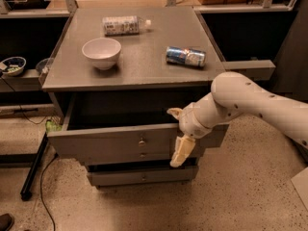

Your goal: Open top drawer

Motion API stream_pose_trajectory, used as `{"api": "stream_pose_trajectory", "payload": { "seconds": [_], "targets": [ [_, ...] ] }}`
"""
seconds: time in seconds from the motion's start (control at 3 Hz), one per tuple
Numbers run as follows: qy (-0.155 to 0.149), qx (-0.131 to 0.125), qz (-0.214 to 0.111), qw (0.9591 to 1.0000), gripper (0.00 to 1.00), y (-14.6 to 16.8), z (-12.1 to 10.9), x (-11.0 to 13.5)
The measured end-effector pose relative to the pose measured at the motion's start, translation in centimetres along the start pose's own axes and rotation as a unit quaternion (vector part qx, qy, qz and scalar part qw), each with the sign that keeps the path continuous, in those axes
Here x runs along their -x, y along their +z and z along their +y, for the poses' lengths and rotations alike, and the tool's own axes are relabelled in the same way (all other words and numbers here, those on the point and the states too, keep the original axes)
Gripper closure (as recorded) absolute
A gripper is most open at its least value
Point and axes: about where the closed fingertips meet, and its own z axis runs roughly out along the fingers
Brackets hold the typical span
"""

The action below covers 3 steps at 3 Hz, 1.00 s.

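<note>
My pincer [179, 131] sits at the right part of the drawer [106, 141] front, right of the knob [141, 140]. Its fingers are spread wide, one over the top edge, one hanging before the panel, I think as a hook. The drawer stands partly out under the surface [144, 66].

- The top drawer [110, 141]: smooth, matt grey front; the small knob [141, 140] at its centre looks like metal, a little shiny.
- The gripper [179, 131], at the right part of the top drawer's front: cream fingers, matt, standing apart.
- The arm [250, 100], right of the top drawer: smooth white shell, looks like plastic.
- On the matt grey cabinet top [144, 71] above the top drawer: a glossy white bowl [101, 52], a shiny metal can [186, 56], a clear plastic bottle [122, 25].
- The floor [240, 191] below the top drawer: speckled, stone-like.
</note>
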Motion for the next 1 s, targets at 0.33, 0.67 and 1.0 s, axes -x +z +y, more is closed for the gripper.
{"api": "stream_pose_trajectory", "payload": {
  "seconds": [0.33, 0.67, 1.0],
  "targets": [
    [0.0, -0.001, -0.001, 1.0, 0.0, -0.1, -0.3, 0.1],
    [-0.004, 0.008, 0.038, 0.9992, 0.0, 1.2, 0.5, -0.7],
    [-0.006, 0.019, 0.057, 0.9982, 0.0, 2.1, 1.2, -1.2]
  ]
}}
